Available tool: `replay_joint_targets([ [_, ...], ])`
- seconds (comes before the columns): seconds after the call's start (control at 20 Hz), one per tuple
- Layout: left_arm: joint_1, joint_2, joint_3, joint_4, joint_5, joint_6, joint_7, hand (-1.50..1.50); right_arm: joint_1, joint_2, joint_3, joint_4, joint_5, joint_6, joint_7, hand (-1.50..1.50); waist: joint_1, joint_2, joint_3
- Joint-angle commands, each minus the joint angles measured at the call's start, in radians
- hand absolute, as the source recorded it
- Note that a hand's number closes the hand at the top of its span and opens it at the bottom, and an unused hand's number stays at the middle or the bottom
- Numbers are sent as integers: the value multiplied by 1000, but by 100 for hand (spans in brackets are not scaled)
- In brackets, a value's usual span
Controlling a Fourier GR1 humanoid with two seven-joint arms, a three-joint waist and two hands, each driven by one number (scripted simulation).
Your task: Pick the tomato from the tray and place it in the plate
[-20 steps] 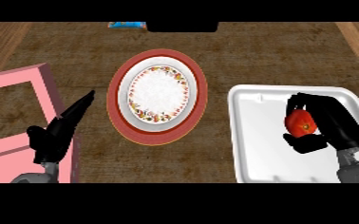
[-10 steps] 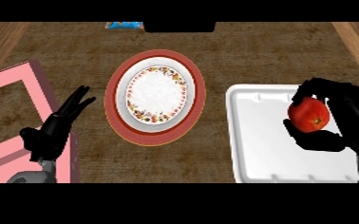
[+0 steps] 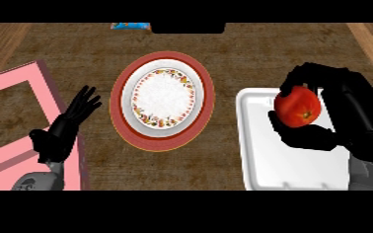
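A red tomato (image 3: 297, 107) is held in my right hand (image 3: 328, 103), whose black fingers and thumb curl round it above the white tray (image 3: 270, 163) at the right. The tomato looks lifted off the tray's floor. The plate (image 3: 163, 98), white with a flowered rim, rests on a red round mat (image 3: 162, 137) at the middle of the counter, to the left of the tomato. My left hand (image 3: 67, 126) rests open at the lower left, fingers straight, left of the mat.
A pink board (image 3: 22, 123) lies under and beside my left hand at the left edge. A small blue item (image 3: 131, 26) shows at the far edge of the brown counter. A dark block (image 3: 188, 27) sits beside it.
My right hand has risen with the tomato and moved slightly up and left over the tray. The left hand shifted a little, its fingers spreading.
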Motion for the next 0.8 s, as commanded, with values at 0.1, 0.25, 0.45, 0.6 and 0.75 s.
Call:
replay_joint_targets([
  [0.1,-8,15,46,3,18,-40,21,0,-178,119,74,65,69,86,110,150,3,1,-1],
  [0.25,-6,-32,13,26,-31,0,-3,0,-267,205,106,208,86,76,97,150,5,2,-1],
  [0.45,34,-17,25,-40,-7,-32,32,0,-334,321,146,297,98,82,134,150,8,1,-1],
  [0.6,38,-52,3,-38,-37,-11,4,0,-379,414,176,478,174,-27,78,150,12,3,-1],
  [0.75,2,-36,40,-12,-28,-25,12,0,-449,433,201,569,152,-85,80,150,9,2,-1],
])
